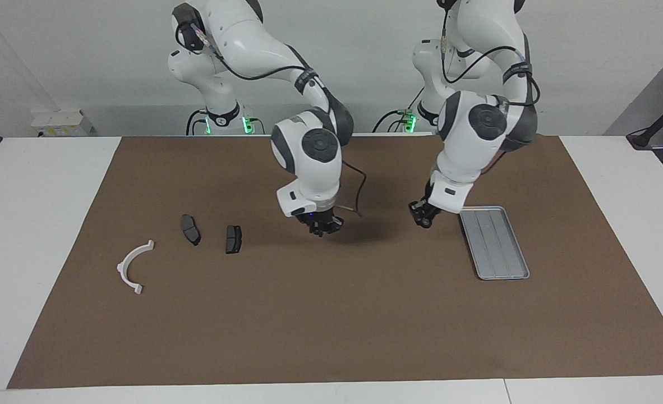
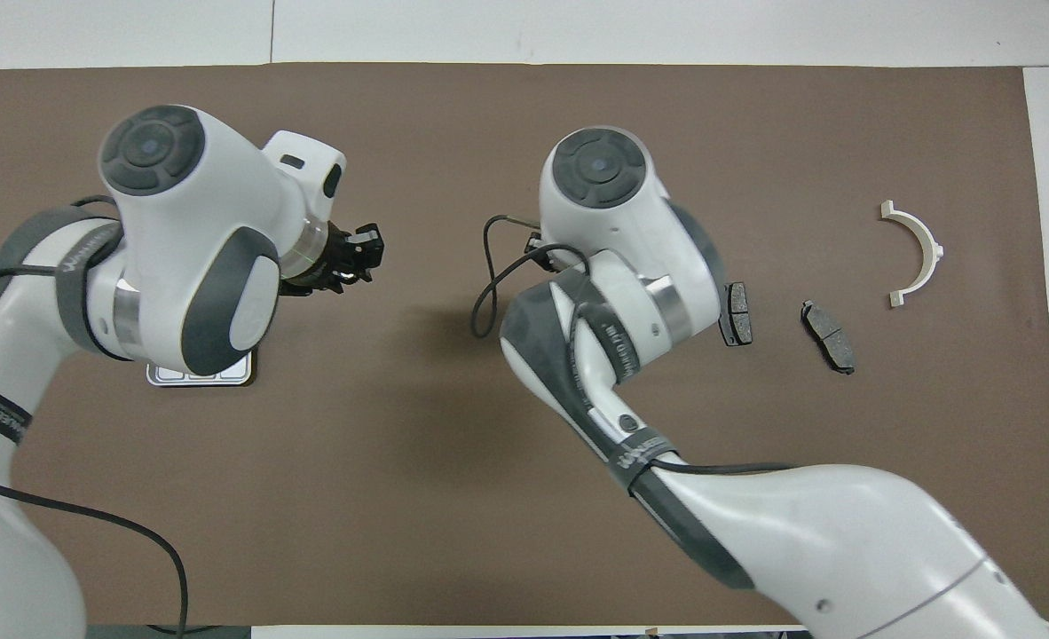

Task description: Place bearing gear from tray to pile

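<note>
From my remote seat I start at the robots' edge of the brown mat (image 1: 331,325), where both arms bend down over the table (image 1: 28,224). The left gripper (image 1: 424,216) hangs low above the mat just beside the tray (image 1: 494,241), by the half of the tray farther from the robots and on the side toward the middle of the table. I cannot tell whether that hand is spread or pressed together. The right gripper (image 1: 323,224) hangs over the bare middle of the mat, between the tray and the pile (image 1: 233,239), with a thin dark cable (image 1: 359,185) looping beside its wrist. I cannot tell its state either: from the facing camera it is a dark cluster, and from overhead the arm's own wrist covers it. The silver tray lies flat toward the left arm's end of the table, its long side running away from the robots and its ribbed floor showing. I cannot tell where the bearing gear is in either view. Toward the right arm's end sits the pile: two dark brake pads (image 1: 190,229) lie side by side, close but apart. The white curved bracket (image 1: 134,266) lies farther from the robots than the pads, nearer the mat's end, clear of them.
</note>
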Motion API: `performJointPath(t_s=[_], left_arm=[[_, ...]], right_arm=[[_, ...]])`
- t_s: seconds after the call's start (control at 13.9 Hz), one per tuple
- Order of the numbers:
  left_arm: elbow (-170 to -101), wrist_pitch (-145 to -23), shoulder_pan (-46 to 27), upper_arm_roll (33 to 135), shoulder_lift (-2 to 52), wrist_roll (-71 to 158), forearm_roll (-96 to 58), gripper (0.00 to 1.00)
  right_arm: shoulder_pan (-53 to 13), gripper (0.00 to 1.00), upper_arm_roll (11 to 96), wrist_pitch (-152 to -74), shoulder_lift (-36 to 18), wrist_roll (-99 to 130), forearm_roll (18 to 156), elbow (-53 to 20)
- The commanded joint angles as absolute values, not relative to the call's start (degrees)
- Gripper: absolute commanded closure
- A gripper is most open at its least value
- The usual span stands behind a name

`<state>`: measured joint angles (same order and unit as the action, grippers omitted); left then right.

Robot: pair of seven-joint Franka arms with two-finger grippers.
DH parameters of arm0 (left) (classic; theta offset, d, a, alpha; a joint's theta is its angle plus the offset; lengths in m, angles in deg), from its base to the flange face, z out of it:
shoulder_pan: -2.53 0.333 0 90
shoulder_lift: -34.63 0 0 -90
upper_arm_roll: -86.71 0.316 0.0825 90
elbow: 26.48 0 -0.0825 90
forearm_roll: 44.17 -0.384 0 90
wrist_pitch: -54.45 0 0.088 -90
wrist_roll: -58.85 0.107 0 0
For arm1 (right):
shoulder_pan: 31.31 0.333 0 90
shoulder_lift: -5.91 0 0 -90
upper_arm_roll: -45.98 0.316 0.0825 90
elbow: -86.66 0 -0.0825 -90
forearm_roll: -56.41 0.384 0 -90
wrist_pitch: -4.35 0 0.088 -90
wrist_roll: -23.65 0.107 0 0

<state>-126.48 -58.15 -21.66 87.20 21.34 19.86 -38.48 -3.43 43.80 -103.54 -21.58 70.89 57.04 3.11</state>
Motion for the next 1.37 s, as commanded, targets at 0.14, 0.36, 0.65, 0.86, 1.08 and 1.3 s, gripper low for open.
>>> performJointPath(t_s=[0.14, 0.36, 0.65, 0.86, 1.08, 1.3], left_arm=[[-128.0, -61.6, -33.1, 87.9, 21.7, 3.8, -42.9, 1.0], [-128.4, -64.5, -36.7, 87.8, 19.5, -0.7, -43.2, 1.0], [-129.5, -69.9, -38.6, 87.9, 15.4, -3.6, -44.0, 1.0], [-133.8, -74.4, -38.7, 87.9, 15.2, -3.6, -45.7, 1.0], [-137.0, -78.0, -38.6, 87.9, 15.0, -3.6, -47.2, 1.0], [-137.4, -79.6, -38.7, 87.9, 14.1, -4.3, -47.2, 1.0]], right_arm=[[-17.5, 1.0, 44.4, -99.8, -17.0, 38.5, 57.0, 2.7], [-24.8, 1.0, 44.4, -105.0, -17.6, 22.2, 56.9, 1.5], [-29.5, 1.0, 44.4, -114.6, -20.4, 16.6, 56.9, -2.4], [-31.1, 1.0, 44.4, -120.4, -25.1, 16.2, 56.9, -2.5], [-31.9, 1.0, 44.4, -124.5, -28.3, 16.2, 56.9, -2.5], [-31.9, 1.0, 44.4, -127.0, -29.7, 16.2, 56.9, -2.5]])
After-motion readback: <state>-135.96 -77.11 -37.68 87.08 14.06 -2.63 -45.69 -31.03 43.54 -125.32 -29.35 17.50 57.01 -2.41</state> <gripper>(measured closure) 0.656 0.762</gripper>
